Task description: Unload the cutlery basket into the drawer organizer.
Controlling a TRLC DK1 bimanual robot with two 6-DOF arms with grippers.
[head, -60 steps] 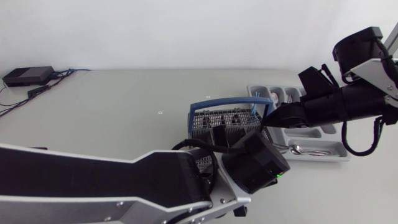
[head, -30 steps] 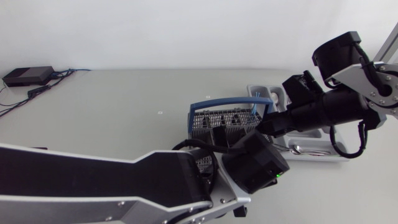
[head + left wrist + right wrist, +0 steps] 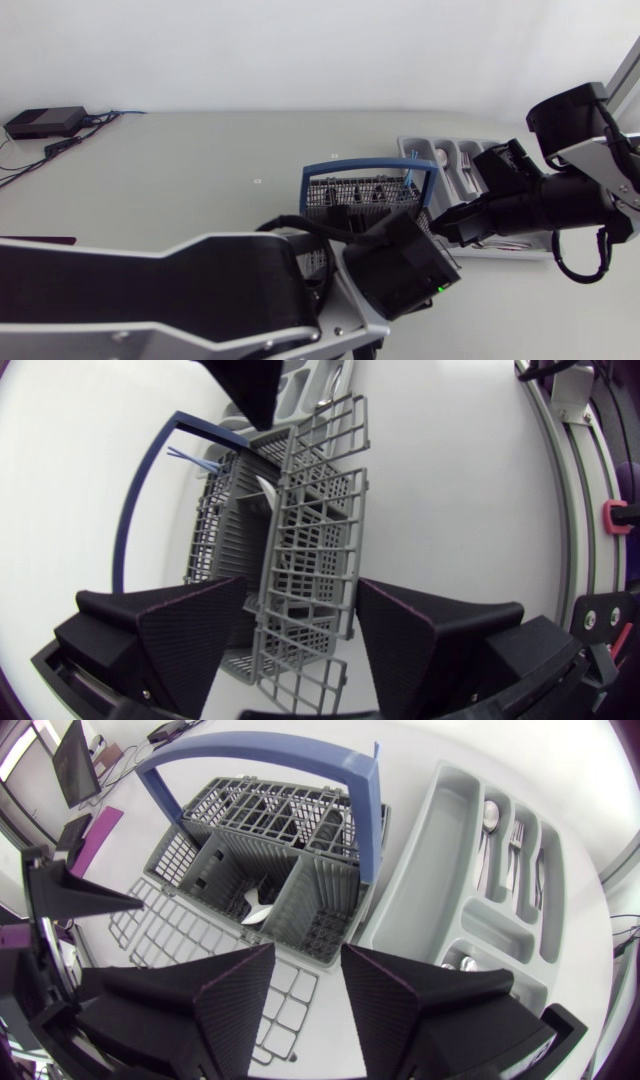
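The grey wire-mesh cutlery basket with a blue hoop handle (image 3: 365, 190) stands right of the table's middle. Just beside it, on its right, is the grey plastic drawer organizer (image 3: 415, 870), where a few steel spoons and a fork (image 3: 515, 840) lie already. One pale, spoon-like piece (image 3: 255, 910) rests low in a compartment on the basket's near side, and something thin and blue (image 3: 190, 457) stands at the far corner by the handle; I cannot tell what that is.

The piece looks light, stiff and smooth, so likely slippery between broad fingers. It is best pinched across its upper end, which pokes up, and drawn straight upward to clear the mesh walls.

The right gripper (image 3: 308, 952) hangs above the basket's near edge, its fingers well apart and holding nothing. The left gripper (image 3: 300, 585) is spread too, straddling the basket's folded-out grid flap (image 3: 310, 510) without visibly clamping it.
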